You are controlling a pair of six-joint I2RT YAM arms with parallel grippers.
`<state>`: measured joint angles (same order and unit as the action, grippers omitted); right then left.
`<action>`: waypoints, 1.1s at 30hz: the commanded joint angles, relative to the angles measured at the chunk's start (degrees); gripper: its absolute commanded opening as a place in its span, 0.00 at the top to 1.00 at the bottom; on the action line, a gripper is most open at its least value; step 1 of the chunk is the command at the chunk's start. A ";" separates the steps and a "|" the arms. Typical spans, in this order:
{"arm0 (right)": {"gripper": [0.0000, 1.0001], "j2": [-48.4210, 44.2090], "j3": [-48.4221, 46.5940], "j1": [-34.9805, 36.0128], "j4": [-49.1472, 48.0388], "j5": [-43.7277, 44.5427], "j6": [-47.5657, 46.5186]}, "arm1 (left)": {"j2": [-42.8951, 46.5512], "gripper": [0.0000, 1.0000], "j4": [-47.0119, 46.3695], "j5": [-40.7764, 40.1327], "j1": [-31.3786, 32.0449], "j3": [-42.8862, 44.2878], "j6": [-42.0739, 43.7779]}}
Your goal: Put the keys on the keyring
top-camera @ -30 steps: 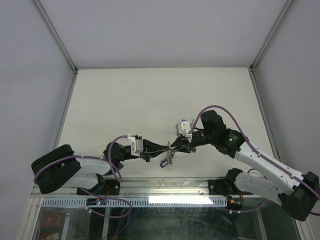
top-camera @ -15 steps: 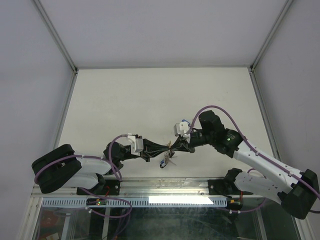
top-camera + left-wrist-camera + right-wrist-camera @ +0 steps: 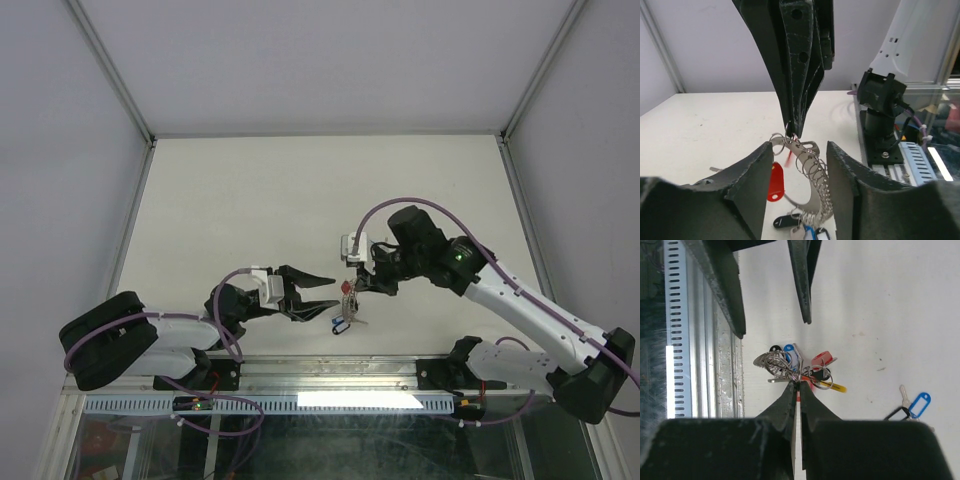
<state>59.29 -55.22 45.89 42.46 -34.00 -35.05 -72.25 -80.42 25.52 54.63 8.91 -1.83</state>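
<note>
The keyring (image 3: 816, 176) is a curved silvery band strung with many small rings, and it hangs just above the table. Keys with red (image 3: 775, 181), black (image 3: 785, 220) and blue tags dangle from it. My right gripper (image 3: 799, 382) is shut on the keyring's top (image 3: 347, 296), with its yellow section (image 3: 836, 387) beside the tips. My left gripper (image 3: 800, 146) is open. Its fingertips are just to the left of the hanging keyring, and I cannot tell whether they touch it. In the top view, the left gripper (image 3: 333, 293) faces the right gripper (image 3: 351, 288) near the table's front edge.
A loose key with a blue tag (image 3: 921, 402) lies on the white table (image 3: 250, 200) beside a black tag (image 3: 895, 414). A slotted metal rail (image 3: 675, 330) runs along the table's near edge. The right arm's base (image 3: 882, 125) stands close by.
My left gripper has opened and let go of the keyring. The right gripper has shut on it and now holds it, shifted slightly to the right.
</note>
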 commanded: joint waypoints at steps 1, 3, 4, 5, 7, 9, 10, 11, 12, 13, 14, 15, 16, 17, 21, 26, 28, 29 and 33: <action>1.00 2.78 -7.54 0.51 6.48 9.00 3.08 | 1.91 0.51 2.73 -3.66 -0.52 1.39 1.48; 1.00 4.40 -9.37 0.52 6.17 9.93 5.95 | 2.06 0.45 5.37 -4.16 -0.49 2.39 2.24; 1.00 5.15 -10.30 0.52 5.74 10.74 7.64 | 1.93 0.42 6.08 -4.35 -0.41 2.88 2.53; 1.00 5.95 -11.12 0.44 5.45 11.54 9.33 | 1.68 0.39 6.71 -4.60 -0.34 3.32 2.91; 1.00 7.65 -13.44 0.51 5.25 12.70 12.11 | 1.10 0.34 8.19 -5.64 -0.06 4.15 3.74; 1.00 9.19 -15.37 0.51 5.39 12.90 14.35 | 0.62 0.31 8.95 -6.80 0.31 4.59 4.75; 1.00 9.77 -16.24 0.51 5.39 13.03 15.26 | 0.06 0.30 9.05 -7.87 0.42 4.70 5.11; 1.00 10.21 -16.84 0.52 5.20 13.19 16.17 | -0.41 0.29 9.11 -8.52 0.66 4.93 5.51; 1.00 10.54 -17.36 0.51 4.85 13.40 16.88 | -0.90 0.29 9.39 -9.53 0.91 5.22 5.90; 1.00 10.71 -17.69 0.51 3.82 13.69 17.67 | -1.46 0.29 9.77 -10.51 1.38 5.55 6.30; 1.00 10.64 -17.89 0.52 3.03 13.85 18.47 | -2.06 0.28 10.03 -11.47 1.74 5.98 6.79; 1.00 10.64 -17.97 0.52 2.42 13.80 19.31 | -2.62 0.28 10.29 -12.96 2.16 6.37 7.10; 1.00 10.68 -18.13 0.52 1.99 13.56 19.91 | -3.29 0.28 10.46 -14.24 2.49 6.69 7.54; 1.00 10.72 -18.35 0.52 1.59 13.37 20.61 | -4.01 0.29 10.54 -15.56 2.90 6.98 8.02; 1.00 10.56 -18.60 0.47 0.37 12.59 23.09 | -5.83 0.30 11.68 -20.74 4.18 8.46 9.85; 1.00 10.49 -17.91 0.49 -1.39 12.14 25.36 | -7.49 0.34 11.17 -23.51 4.78 10.00 10.60; 1.00 10.69 -17.61 0.52 -1.41 12.16 25.66 | -8.01 0.36 10.46 -24.15 4.87 10.28 10.68; 1.00 10.71 -17.52 0.50 -1.48 12.15 25.80 | -8.14 0.40 10.43 -24.12 4.87 10.52 10.78; 1.00 10.59 -17.57 0.47 -1.37 12.31 26.07 | -8.59 0.60 12.08 -23.92 4.94 11.44 11.29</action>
<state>70.72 -70.52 46.06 45.01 -20.95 -10.81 -80.51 -67.22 3.16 58.96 17.78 8.16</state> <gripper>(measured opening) 0.017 0.497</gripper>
